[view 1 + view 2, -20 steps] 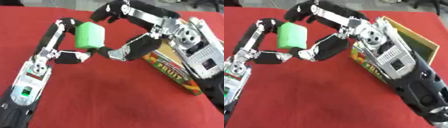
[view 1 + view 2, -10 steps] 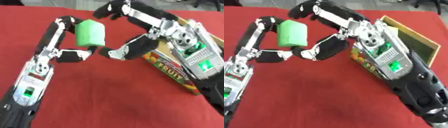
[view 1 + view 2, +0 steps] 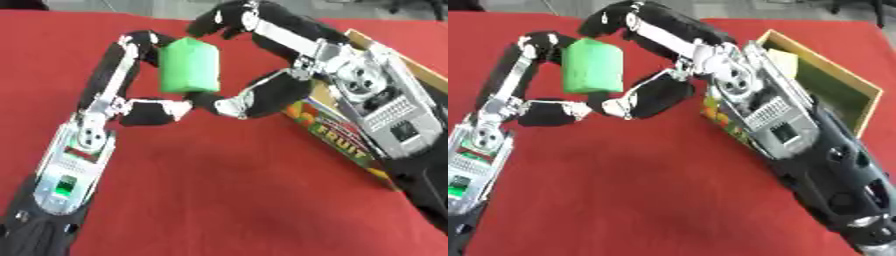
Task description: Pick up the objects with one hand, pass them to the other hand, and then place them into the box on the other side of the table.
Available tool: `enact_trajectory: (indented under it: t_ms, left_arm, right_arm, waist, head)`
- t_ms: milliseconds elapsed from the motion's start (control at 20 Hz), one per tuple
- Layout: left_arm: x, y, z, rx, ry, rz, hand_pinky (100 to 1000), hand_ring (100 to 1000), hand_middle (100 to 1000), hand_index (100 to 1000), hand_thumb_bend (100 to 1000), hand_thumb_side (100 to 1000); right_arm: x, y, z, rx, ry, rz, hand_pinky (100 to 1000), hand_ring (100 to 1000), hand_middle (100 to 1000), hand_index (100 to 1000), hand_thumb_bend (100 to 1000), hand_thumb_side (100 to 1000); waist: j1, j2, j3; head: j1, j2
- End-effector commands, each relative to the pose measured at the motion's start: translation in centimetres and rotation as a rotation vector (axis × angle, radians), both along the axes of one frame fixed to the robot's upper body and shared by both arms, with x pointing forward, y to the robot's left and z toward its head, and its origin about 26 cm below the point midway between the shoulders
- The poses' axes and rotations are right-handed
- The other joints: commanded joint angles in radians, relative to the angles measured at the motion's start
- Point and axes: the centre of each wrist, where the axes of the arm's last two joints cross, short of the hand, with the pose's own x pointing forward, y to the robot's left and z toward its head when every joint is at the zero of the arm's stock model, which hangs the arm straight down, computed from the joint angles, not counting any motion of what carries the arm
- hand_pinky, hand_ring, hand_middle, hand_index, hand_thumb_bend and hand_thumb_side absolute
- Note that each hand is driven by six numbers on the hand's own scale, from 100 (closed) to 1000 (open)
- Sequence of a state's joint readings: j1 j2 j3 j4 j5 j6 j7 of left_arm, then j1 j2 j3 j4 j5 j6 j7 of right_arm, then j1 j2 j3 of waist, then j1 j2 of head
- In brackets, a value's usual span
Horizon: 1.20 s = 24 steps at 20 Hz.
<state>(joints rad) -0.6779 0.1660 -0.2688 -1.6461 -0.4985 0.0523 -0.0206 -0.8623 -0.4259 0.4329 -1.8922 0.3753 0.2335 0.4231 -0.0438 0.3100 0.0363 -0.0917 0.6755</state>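
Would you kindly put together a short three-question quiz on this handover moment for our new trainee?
1. True or false: the green block is lying flat on the red table.
2. Which hands hold the block? A) only the left hand B) only the right hand C) both
3. Fill in: the box printed FRUIT stands on the robot's ____ side.

Key:
1. False; it is held up in the left hand.
2. A; the fingers of the right hand are still open around it.
3. right; a pale thing lies inside it at the far end.
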Motion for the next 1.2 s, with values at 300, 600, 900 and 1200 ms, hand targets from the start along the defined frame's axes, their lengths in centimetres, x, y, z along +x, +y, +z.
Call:
enact_trajectory:
  t_ms: [300, 600, 900, 1200]
  left_arm:
    - [-0.69, -0.76, 1.02, -0.011, -0.043, -0.029, 643, 540, 456, 483, 115, 100]
    - [-0.95, -0.87, 1.2, -0.014, -0.058, -0.033, 643, 540, 456, 484, 113, 100]
    - [-1.01, -0.99, 1.45, -0.012, -0.067, -0.035, 643, 541, 457, 485, 117, 100]
    - [-0.97, -1.07, 1.68, -0.007, -0.075, -0.036, 642, 541, 457, 485, 117, 100]
  right_arm:
    - [0.38, -0.23, 0.54, 0.028, -0.054, -0.046, 850, 881, 793, 846, 410, 236]
    - [0.7, -0.33, 0.25, 0.02, -0.067, -0.066, 850, 880, 791, 847, 419, 239]
    - [0.8, -0.4, 0.03, 0.003, -0.059, -0.063, 851, 882, 793, 848, 435, 249]
    - [0.81, -0.48, -0.05, -0.003, -0.053, -0.06, 852, 882, 793, 848, 442, 246]
  waist:
    - [0.003, -0.016, 0.003]
    - [0.004, -0.014, 0.006]
    - [0.003, -0.014, 0.005]
    - [0.004, -0.013, 0.003]
  head:
    - [-0.008, 0.002]
    - [-0.009, 0.001]
    - [-0.006, 0.003]
    - [-0.003, 0.001]
